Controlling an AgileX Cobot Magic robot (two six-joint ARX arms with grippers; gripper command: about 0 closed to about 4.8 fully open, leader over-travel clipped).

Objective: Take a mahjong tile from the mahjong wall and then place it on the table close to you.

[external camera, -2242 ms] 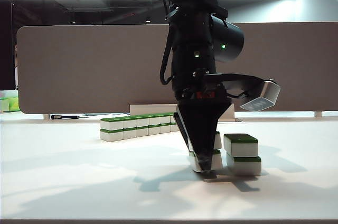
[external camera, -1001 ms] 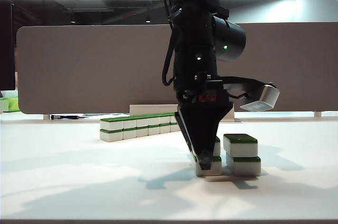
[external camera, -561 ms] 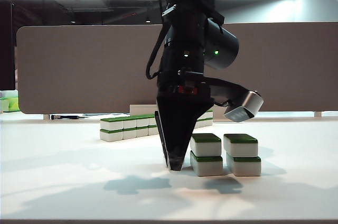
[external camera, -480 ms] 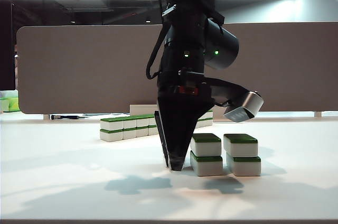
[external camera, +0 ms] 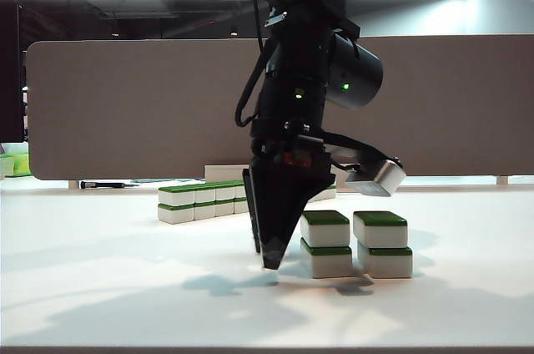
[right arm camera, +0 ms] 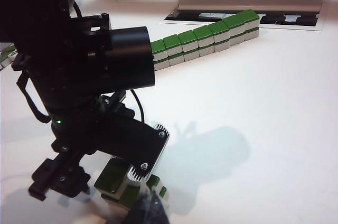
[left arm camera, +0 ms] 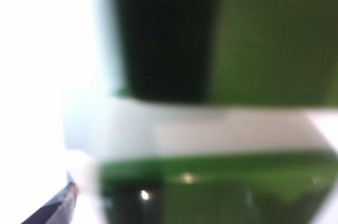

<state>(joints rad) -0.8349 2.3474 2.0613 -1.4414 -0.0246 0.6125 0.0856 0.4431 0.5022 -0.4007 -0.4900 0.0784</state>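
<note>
Left claw [external camera: 269, 255] hard beside tile stacks [external camera: 356, 245]; table [external camera: 108, 287] leftward open.

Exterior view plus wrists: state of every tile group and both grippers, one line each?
Long two-tier row of green-topped white mahjong tiles: standing, untouched.
Left two-high stack of green-topped white tiles: upright on the white table, released.
Right two-high stack of the same tiles: upright, beside the first.
Left gripper: open, empty, just left of the left stack.
Right gripper: shut, empty.
</note>
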